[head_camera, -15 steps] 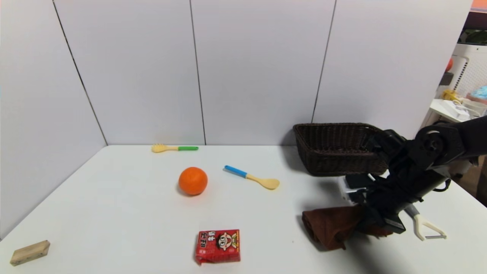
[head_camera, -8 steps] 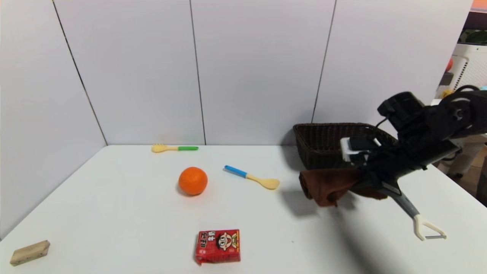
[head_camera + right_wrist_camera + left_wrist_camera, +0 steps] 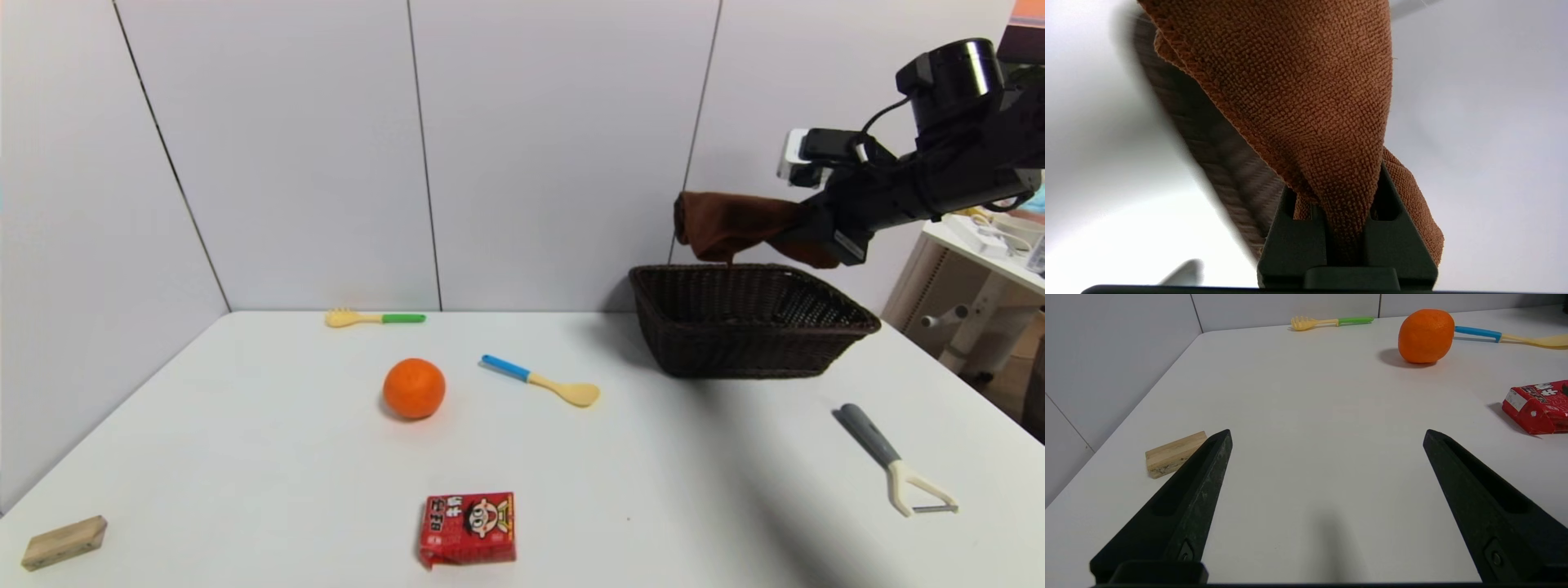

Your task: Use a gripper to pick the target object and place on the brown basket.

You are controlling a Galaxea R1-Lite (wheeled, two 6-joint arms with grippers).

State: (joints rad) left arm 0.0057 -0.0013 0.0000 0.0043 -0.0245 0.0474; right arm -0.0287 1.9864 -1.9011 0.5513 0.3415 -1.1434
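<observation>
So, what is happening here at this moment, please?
The right pincer is shut on a brown cloth towel and holds it in the air above the brown wicker basket at the far right of the white table. The towel hangs free and is not yet in the basket. The left pincer is open and idle, low over the table's near left part beside a wooden block.

one basket (image 3: pixel 747 343), one towel (image 3: pixel 727 224), one orange (image 3: pixel 414 388), two spoons (image 3: pixel 543 382), one peeler (image 3: pixel 894 459), one red box (image 3: pixel 467 527), one wooden block (image 3: pixel 64 541)
</observation>
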